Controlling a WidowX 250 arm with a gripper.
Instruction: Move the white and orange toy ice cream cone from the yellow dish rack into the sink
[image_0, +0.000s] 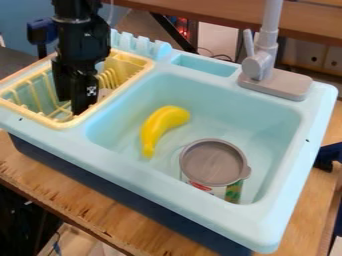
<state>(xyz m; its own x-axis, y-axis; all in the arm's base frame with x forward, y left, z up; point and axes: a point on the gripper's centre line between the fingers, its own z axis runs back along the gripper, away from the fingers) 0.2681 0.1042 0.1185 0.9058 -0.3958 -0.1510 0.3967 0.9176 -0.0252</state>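
Camera view: the claw (73, 104) hangs over the yellow rack (65, 123), whether open or closed I cannot tell.

Behind the worn wooden table (127, 215), we see a blue wall (15, 15), a brown wooden tabletop (200, 15) and white fronts (304, 50) (with dark round holes) at upper right.

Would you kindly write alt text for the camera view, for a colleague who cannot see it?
A black robot gripper hangs over a yellow dish rack beside the basin of a light-blue toy sink. A yellow toy banana and a grey-topped can are in the basin; a grey faucet stands behind.
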